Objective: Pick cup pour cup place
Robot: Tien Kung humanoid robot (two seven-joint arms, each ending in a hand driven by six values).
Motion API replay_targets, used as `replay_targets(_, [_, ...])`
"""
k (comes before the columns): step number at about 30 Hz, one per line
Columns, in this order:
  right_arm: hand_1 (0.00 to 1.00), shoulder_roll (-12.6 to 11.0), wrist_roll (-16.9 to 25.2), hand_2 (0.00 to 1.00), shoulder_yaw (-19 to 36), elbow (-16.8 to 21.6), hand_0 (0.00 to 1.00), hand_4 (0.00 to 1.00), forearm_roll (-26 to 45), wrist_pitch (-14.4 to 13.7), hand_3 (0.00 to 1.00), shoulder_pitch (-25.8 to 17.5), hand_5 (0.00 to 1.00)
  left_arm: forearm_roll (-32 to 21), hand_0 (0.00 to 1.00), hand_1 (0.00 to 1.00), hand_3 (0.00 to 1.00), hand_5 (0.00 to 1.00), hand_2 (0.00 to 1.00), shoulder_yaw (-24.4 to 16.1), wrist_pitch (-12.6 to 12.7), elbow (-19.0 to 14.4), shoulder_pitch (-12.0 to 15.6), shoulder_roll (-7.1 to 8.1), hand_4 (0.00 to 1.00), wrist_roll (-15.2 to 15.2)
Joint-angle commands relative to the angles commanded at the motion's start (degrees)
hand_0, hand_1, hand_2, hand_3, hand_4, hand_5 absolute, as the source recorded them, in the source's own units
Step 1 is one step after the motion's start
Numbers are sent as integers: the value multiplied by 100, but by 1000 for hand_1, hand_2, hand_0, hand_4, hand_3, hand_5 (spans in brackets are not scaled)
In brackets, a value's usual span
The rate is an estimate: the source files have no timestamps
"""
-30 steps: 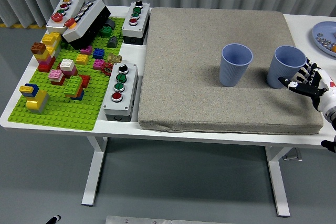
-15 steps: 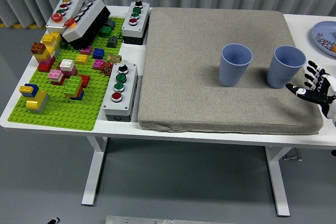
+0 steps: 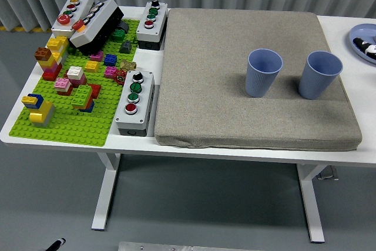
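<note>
Since the earlier frame our right hand has drawn back from beside the right cup and risen to the right edge, where its fingertips still show over the blue plate; we cannot tell how its fingers stand now, and of our left hand only a dark tip shows at the bottom left edge. Both cups have stayed where they were.

The white surface (image 3: 346,27) carries a large grey pad (image 3: 235,57), and on it stand the task's things: the left cup (image 3: 264,72) and the right cup (image 3: 319,74), both blue, upright, near each other but apart. With only the right hand's fingertips in the frame at the right edge, we can place them by where that hand would come back in: the right cup is nearest that edge, the left cup beyond it.

We judge the main risk to be a sideways return that clips the right cup's wall and tips it toward the left one, since the pad is soft. A high, squeezing grasp could also buckle the thin rim.

Nothing blocks the way in. The blue plate (image 3: 359,32) lies farther back at that edge. The green brick baseplate (image 3: 76,121) and the button boxes (image 3: 134,102) sit well apart, beyond both cups.
</note>
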Motion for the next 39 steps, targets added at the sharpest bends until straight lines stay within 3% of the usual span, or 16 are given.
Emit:
replay_targets(2, [801, 76, 191, 793, -61, -203, 880, 852, 153, -234, 803, 143, 451, 6, 836, 812, 778, 998, 859, 11, -5, 0, -11, 3, 617, 2])
replay_targets(3, [606, 153, 356, 533, -92, -348, 759, 789, 307, -367, 618, 219, 710, 3, 836, 812, 778, 998, 860, 18, -7, 0, -14, 0, 616, 4])
replay_targets(8, [606, 415, 778, 533, -117, -686, 759, 789, 542, -582, 618, 356, 710, -14, 836, 812, 778, 998, 860, 46, -9, 0, -19, -18, 616, -2])
replay_targets(9, [623, 477, 841, 563, -116, -755, 743, 810, 569, -624, 641, 385, 807, -20, 837, 812, 777, 998, 859, 59, -11, 0, -19, -22, 616, -5])
replay_targets(14, [623, 646, 952, 563, -59, -931, 743, 810, 719, -581, 641, 479, 807, -37, 837, 812, 777, 998, 859, 109, -22, 0, -21, -31, 616, -7])
replay_targets(15, [664, 661, 957, 611, -56, -941, 755, 844, 727, -579, 663, 482, 946, -36, 836, 812, 776, 998, 859, 112, -24, 0, -20, -32, 617, -5])
replay_targets(39, [678, 779, 821, 627, 129, -986, 811, 840, 560, -528, 678, 440, 991, -152, 836, 813, 774, 998, 859, 190, -7, 0, -30, -31, 616, -38])
